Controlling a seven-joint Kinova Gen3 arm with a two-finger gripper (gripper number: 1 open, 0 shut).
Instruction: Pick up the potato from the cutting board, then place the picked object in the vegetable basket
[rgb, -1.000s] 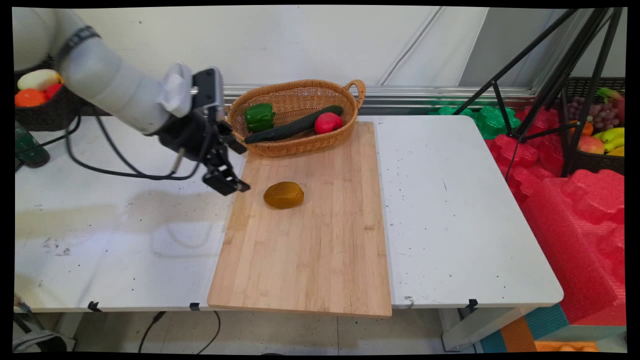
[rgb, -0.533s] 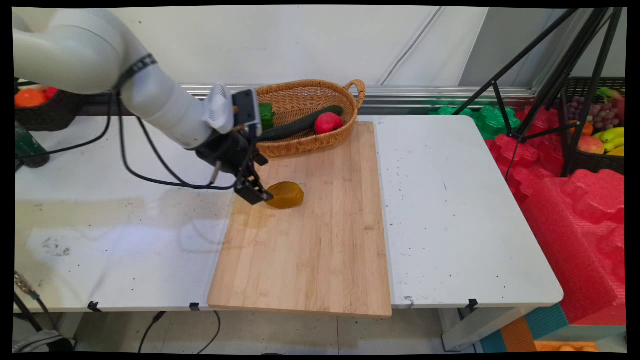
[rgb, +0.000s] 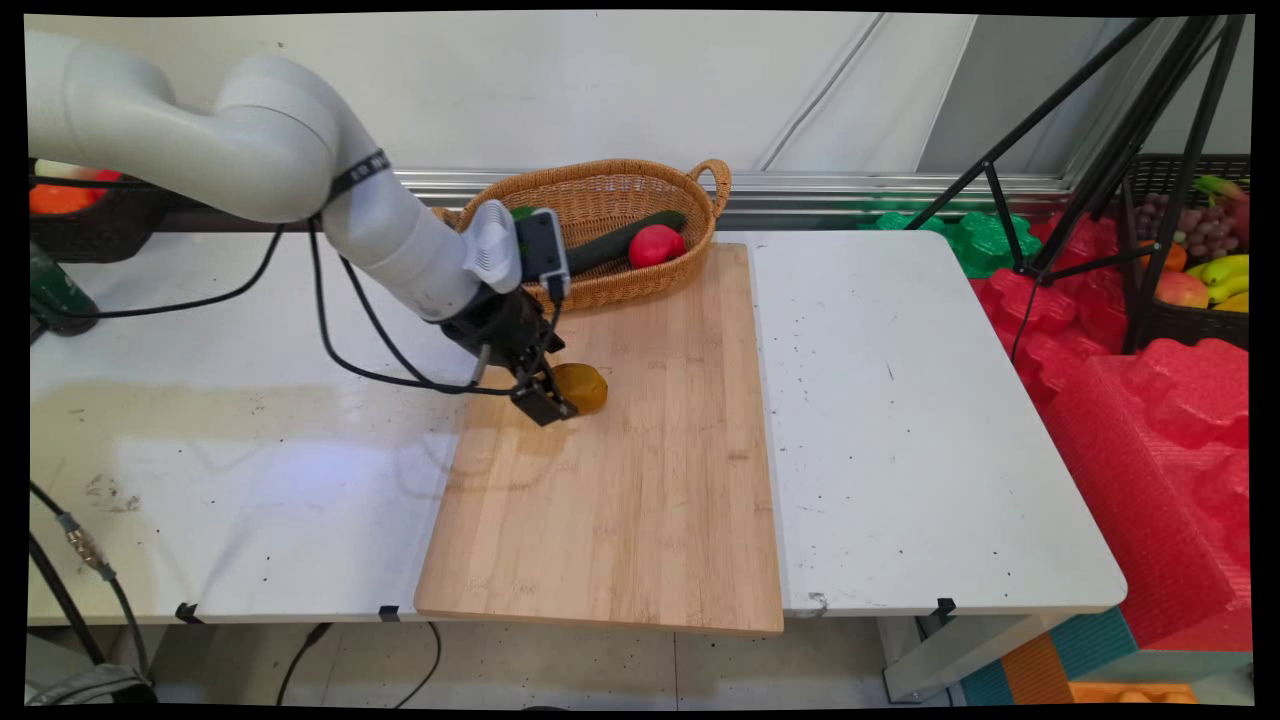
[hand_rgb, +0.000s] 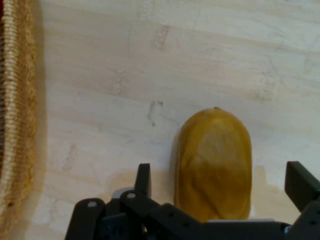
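The black two-finger gripper (hand_rgb: 222, 187) stands wide, one finger on each side of the brown oval potato-like object (hand_rgb: 214, 160) (not yet clasped); the object lies on the pale wooden cutting board (rgb: 620, 500), near the woven wicker basket (rgb: 690, 245). Lifting is not yet done.

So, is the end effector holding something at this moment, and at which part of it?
Nothing is held. The end effector is open, with one finger on each side of the brownish-yellow fruit, which lies on the wooden board; a gap shows at both sides.
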